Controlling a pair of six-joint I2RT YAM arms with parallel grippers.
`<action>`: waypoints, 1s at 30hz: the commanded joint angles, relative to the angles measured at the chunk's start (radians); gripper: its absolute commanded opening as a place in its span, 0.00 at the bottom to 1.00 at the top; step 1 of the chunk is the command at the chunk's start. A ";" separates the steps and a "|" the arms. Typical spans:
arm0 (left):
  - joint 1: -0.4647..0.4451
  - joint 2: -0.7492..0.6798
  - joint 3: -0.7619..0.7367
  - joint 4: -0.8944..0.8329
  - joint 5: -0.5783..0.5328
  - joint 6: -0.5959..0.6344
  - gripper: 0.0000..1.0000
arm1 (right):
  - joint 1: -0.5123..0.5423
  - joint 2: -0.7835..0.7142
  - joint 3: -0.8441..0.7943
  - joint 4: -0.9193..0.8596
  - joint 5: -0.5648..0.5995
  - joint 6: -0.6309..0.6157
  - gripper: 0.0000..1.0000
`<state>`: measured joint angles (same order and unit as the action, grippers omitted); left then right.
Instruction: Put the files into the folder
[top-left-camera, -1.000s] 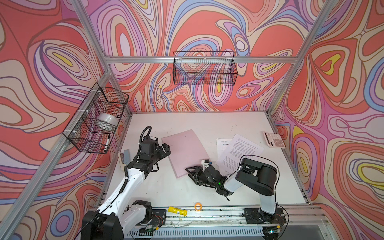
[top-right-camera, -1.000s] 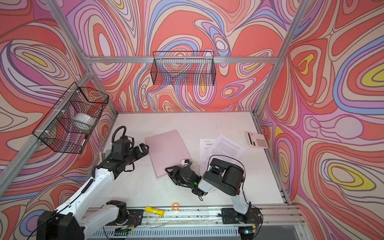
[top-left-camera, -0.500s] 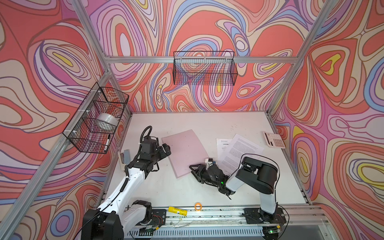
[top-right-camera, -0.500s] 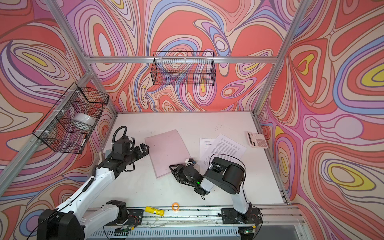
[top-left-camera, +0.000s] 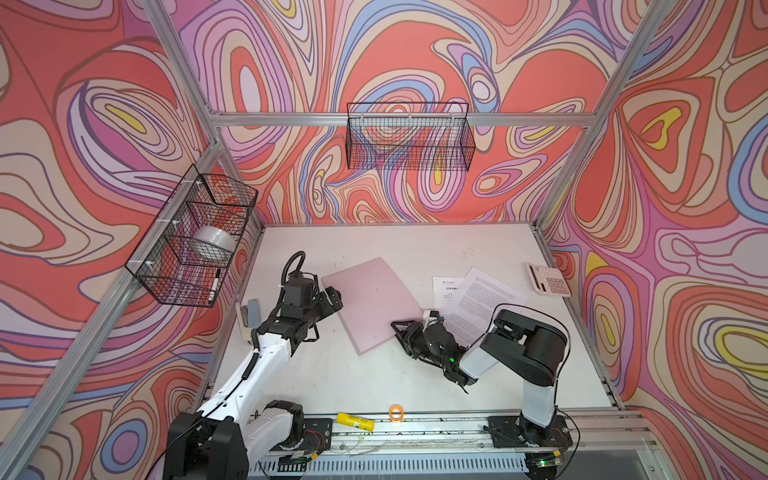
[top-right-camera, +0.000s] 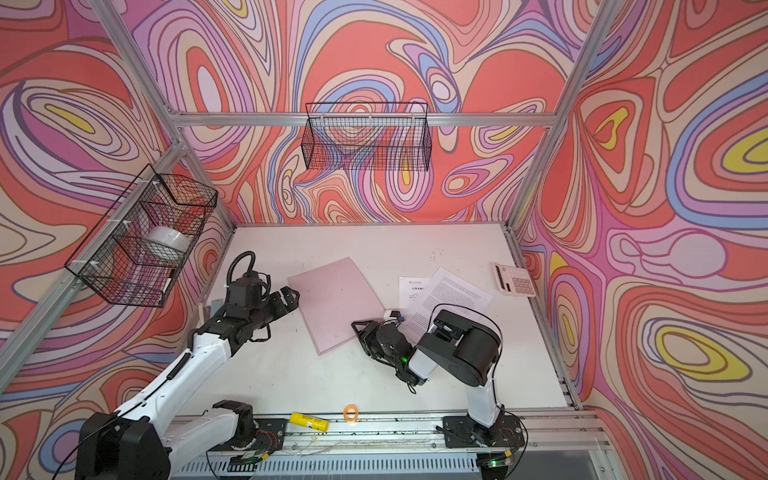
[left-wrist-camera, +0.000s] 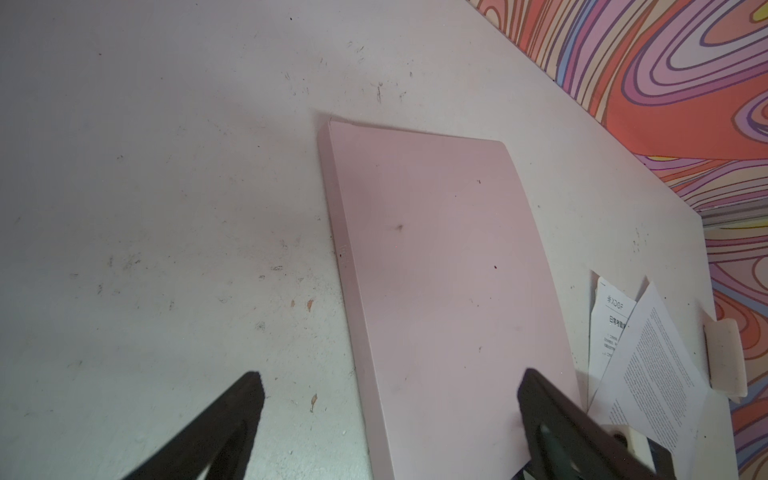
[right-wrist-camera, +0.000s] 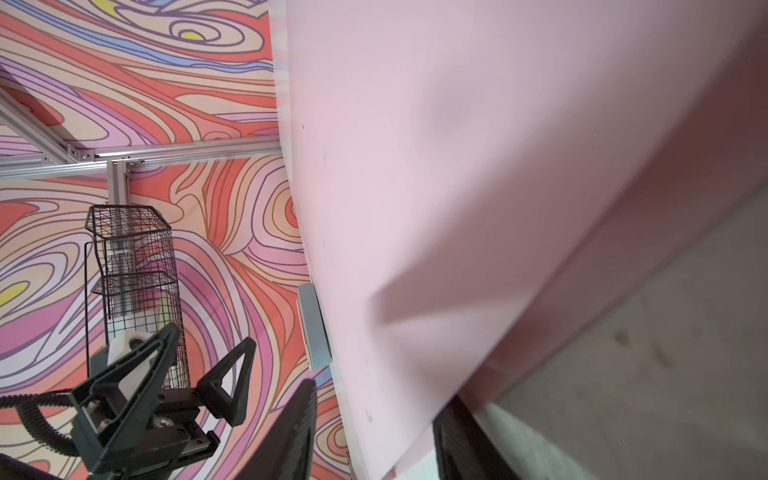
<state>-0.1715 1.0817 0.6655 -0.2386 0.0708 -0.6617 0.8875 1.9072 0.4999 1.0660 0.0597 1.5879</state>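
Right wrist view: opening the folder (right-wrist-camera: 457, 166), your right end effector (right-wrist-camera: 380, 395) straddles its edge, grip unclear; left end effector (left-wrist-camera: 390, 374) wide. Clamp, then lift.

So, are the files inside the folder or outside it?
Outside: in both top views the files lie on the table, beside the folder.

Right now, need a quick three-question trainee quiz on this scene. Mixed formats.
1. True or false: the printed white paper sheets lie inside the thin pale pink plastic folder.
2. Which lies farthest right on the white table: A, small pink-and-white calculator; B, scissors; C, mug?
3. Fill in: the left hand has its jaws ___.
Key: 1 false; 2 A; 3 open.
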 joint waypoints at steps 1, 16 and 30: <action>-0.005 0.004 -0.010 0.017 -0.003 0.008 0.95 | -0.025 -0.043 0.001 -0.073 0.031 -0.062 0.46; -0.124 -0.031 0.000 -0.012 -0.056 0.082 0.99 | -0.052 0.030 0.067 0.044 -0.029 -0.130 0.06; -0.491 -0.027 0.043 -0.101 -0.324 0.266 1.00 | -0.051 -0.246 0.186 -0.505 0.064 -0.238 0.00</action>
<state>-0.6247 1.0454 0.6777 -0.2974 -0.1619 -0.4576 0.8391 1.7126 0.6437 0.7582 0.0689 1.3914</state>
